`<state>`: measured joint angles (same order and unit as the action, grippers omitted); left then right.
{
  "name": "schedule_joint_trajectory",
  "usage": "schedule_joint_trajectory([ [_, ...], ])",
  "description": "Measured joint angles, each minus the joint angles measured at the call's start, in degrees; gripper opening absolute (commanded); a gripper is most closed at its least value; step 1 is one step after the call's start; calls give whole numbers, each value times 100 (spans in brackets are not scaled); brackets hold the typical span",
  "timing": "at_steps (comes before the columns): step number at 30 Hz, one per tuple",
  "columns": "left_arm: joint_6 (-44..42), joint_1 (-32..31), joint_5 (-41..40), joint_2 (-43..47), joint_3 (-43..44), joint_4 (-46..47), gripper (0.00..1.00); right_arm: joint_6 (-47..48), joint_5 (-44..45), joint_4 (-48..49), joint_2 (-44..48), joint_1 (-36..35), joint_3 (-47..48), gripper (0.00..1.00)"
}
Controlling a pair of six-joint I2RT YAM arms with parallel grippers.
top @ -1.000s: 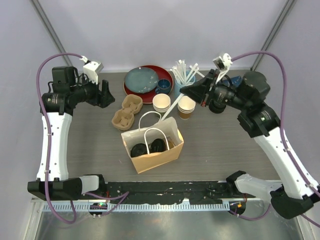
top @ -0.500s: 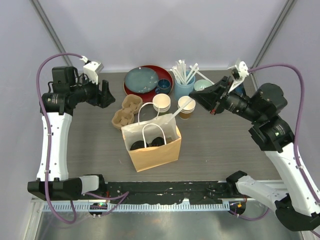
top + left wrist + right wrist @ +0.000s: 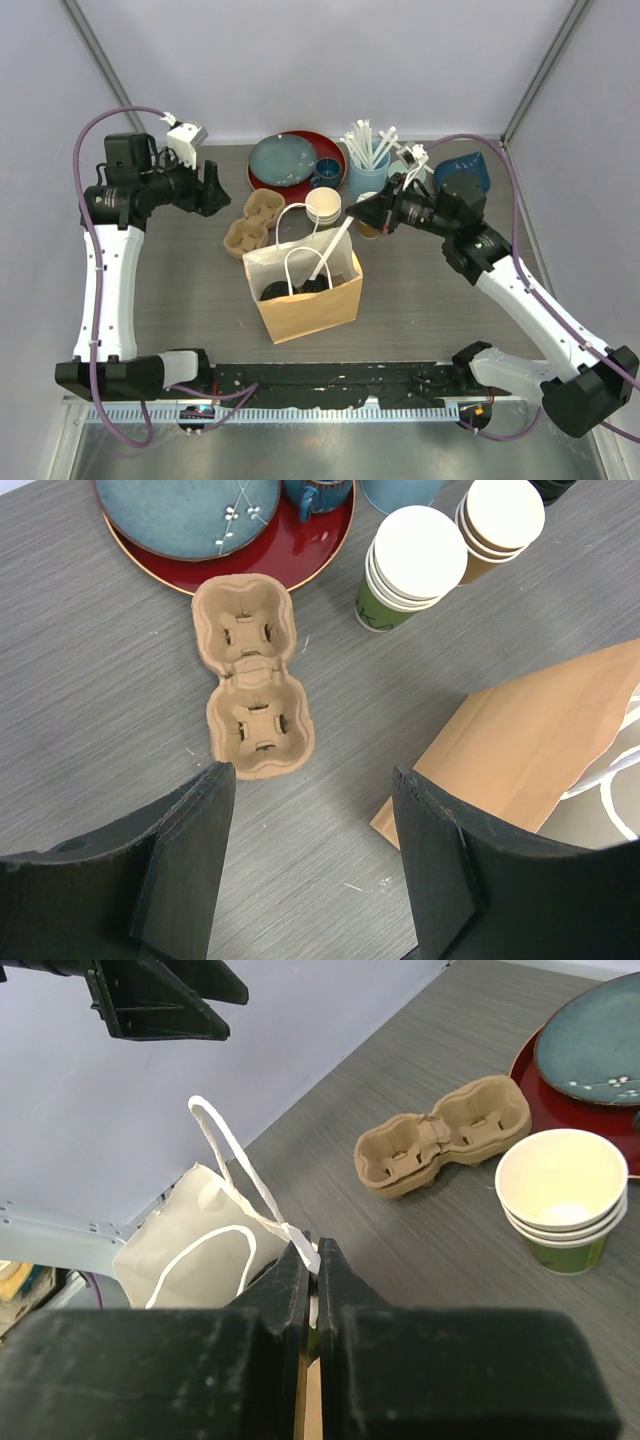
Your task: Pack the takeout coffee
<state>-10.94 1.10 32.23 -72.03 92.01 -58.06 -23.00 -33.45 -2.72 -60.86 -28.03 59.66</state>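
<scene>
Near the middle of the worktop's (image 3: 180, 290) front edge stands an open brown paper bag (image 3: 312, 308), and the two coffee cups (image 3: 276, 293) sit inside it side by side. Only their round black lids show from above.

The right end effector (image 3: 354, 217) hangs just beyond the bag on its far right side, clenched on a white straw (image 3: 330, 250). The straw slants down from the fingers into the bag's mouth, its lower end close to the right-hand lid. In the right wrist view the fingers (image 3: 285, 1280) are pressed together, with a sliver of white pinched between them.

Towards the far left corner, the left end effector (image 3: 212, 188) hovers released and empty, its fingers spread wide and well apart from the bag.

Between the bag and the far edge lie a cardboard cup carrier (image 3: 250, 675), two stacks of lidless cups (image 3: 410, 565), a red tray (image 3: 330, 540) carrying a blue plate (image 3: 180, 510), and a blue cup (image 3: 367, 178) of straws.
</scene>
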Motion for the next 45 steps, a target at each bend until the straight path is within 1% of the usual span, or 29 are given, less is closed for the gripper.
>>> schedule_joint_trajectory([
  [1, 0, 0, 0, 0, 0, 0, 68, -59, 2, 114, -39, -15, -72, 21],
  [3, 0, 0, 0, 0, 0, 0, 68, -144, 7, 343, -127, -68, -181, 44],
  [4, -2, 0, 0, 0, 0, -2, 68, -170, 9, 387, -146, -81, -192, 74],
  [7, -2, 0, 0, 0, 0, -2, 68, 9, 96, 365, -164, -103, -173, 81],
  [10, -2, 0, 0, 0, 0, -2, 68, 428, 494, -57, -162, -111, 105, 84],
  [14, -2, 0, 4, -11, 0, -2, 68, 946, 1121, -560, -181, -57, 787, 84],
  [16, -2, 2, 7, -20, 0, -2, 68, 1178, 1366, -693, -264, 66, 1244, 75],
  [17, -4, 2, 9, -24, 0, -2, 68, 1296, 1475, -706, -378, 190, 1493, 62],
  [20, -7, 2, 22, -35, 0, -4, 68, 1602, 1792, -662, -999, 715, 2192, 44],
  [22, -13, 2, 22, -37, -2, -4, 68, 1816, 2028, -625, -1578, 999, 2594, 41],
  [25, -28, 2, 20, -37, 0, -7, 68, 2170, 2312, -590, -2649, 1193, 3080, 34],
  [29, -50, 4, 4, -68, -2, -9, 68, 2643, 2380, -988, -4428, 1220, 3630, 35],
  [33, -66, 4, -20, -151, 0, -11, 68, 2914, 2470, -1611, -5482, 1202, 4153, 37],
  [36, -96, 4, -26, -214, 0, -24, 68, 3038, 2544, -1821, -5694, 1202, 4409, 38],
  [40, -129, 4, -31, -256, 0, -59, 68, 3088, 2546, -1799, -5694, 1202, 4806, 38],
  [45, -146, 4, -48, -264, 0, -74, 68, 3088, 2544, -1744, -5733, 1202, 5139, 35],
])
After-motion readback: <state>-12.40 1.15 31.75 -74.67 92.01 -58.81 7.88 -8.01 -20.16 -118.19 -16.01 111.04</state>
